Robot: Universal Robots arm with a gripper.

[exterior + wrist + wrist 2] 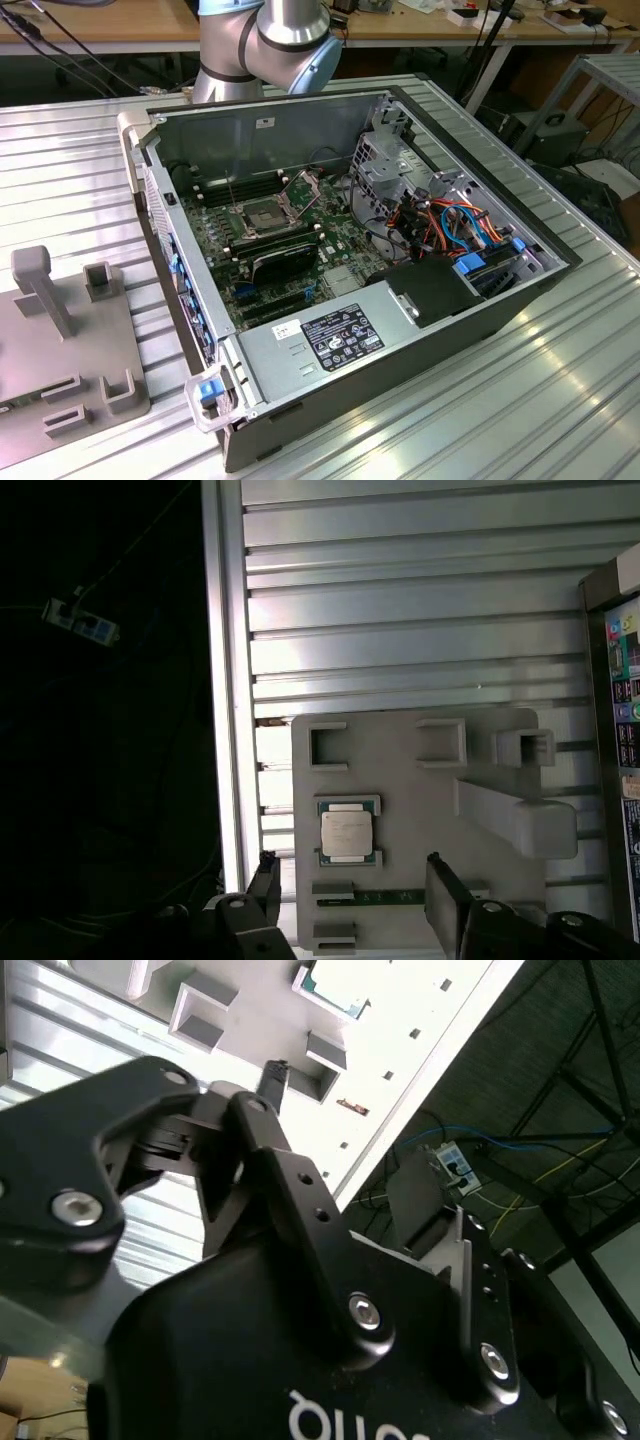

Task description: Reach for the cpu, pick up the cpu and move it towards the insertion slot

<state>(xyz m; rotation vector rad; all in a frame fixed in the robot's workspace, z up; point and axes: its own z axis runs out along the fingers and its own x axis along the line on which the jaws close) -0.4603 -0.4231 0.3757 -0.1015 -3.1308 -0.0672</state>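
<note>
On the ribbed aluminium table [400,610], a grey fixture plate [400,780] is cradling the cpu [346,832] flat, and the gripper [355,895] is hovering above, jaws spread and empty; being thin, light, stiff and probably fragile, the chip is likely calling for a gentle pinch across opposite edges.

The cpu [346,835], a small flat square with a pale silvery top, lies flat in a shallow seat on the grey fixture plate [400,780]. The insertion slot [258,217] sits on the motherboard [335,255], toward the exterior view's left. Its dark centre is uncovered and its hinged metal frame is tilted up on the far side.
</note>
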